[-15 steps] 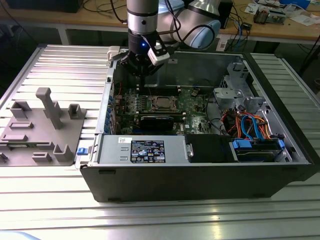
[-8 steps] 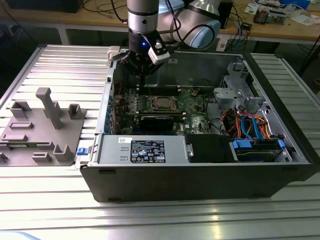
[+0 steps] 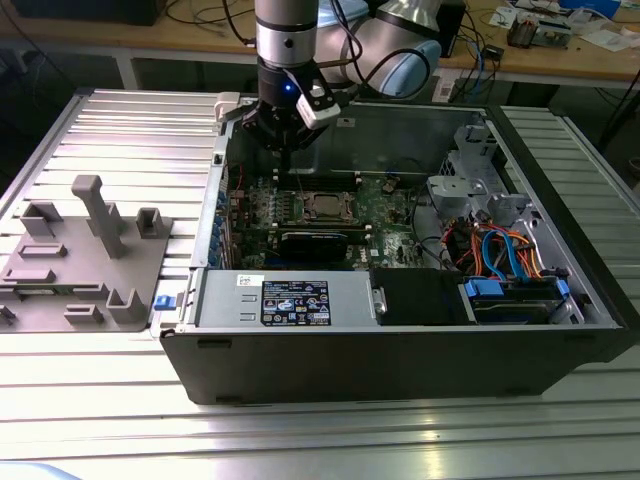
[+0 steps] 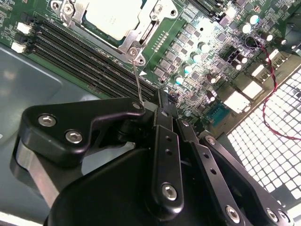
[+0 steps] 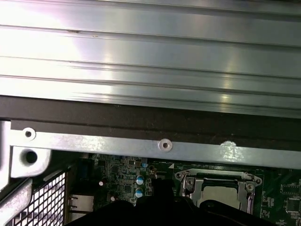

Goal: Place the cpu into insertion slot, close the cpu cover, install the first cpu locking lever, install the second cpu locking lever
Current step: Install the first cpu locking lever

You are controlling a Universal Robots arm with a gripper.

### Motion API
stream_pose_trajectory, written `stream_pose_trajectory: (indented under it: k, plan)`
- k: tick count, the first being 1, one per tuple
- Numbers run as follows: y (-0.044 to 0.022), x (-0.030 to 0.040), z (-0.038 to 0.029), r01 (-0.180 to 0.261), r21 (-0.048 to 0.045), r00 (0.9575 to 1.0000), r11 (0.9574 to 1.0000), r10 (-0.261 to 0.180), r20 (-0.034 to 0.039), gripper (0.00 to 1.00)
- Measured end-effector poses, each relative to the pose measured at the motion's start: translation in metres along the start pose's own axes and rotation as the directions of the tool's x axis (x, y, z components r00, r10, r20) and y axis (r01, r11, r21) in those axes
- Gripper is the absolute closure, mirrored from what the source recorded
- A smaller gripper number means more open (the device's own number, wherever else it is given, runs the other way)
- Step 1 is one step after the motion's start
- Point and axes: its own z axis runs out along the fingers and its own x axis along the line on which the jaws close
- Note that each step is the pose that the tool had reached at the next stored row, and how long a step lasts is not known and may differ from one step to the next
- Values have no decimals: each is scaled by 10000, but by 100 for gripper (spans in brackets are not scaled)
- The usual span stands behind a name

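Second wrist view showed the black gripper [image 4: 162, 101] pinched on a thin wire lever [image 4: 137, 77] beside the silvery cpu cover [image 4: 134, 35]; slippage could leave it unlatched.

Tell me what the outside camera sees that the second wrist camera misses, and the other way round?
The exterior view alone takes in the whole open computer case, its bundle of coloured cables, the grey fixture plate on the exterior view's left, and the ribbed metal table. The second wrist view alone gives a close look at the gripper's black linkages, a thin wire lever rising beside the socket, and the long memory slots. Both show the gripper, the green circuit board and the cpu seated under the cpu cover.
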Motion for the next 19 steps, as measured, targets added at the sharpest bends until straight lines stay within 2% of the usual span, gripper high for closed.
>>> stream_pose_trajectory:
  k: [19]
  plan:
    - [-7,-95,0,-2,7,10000,10000,2,0,89]
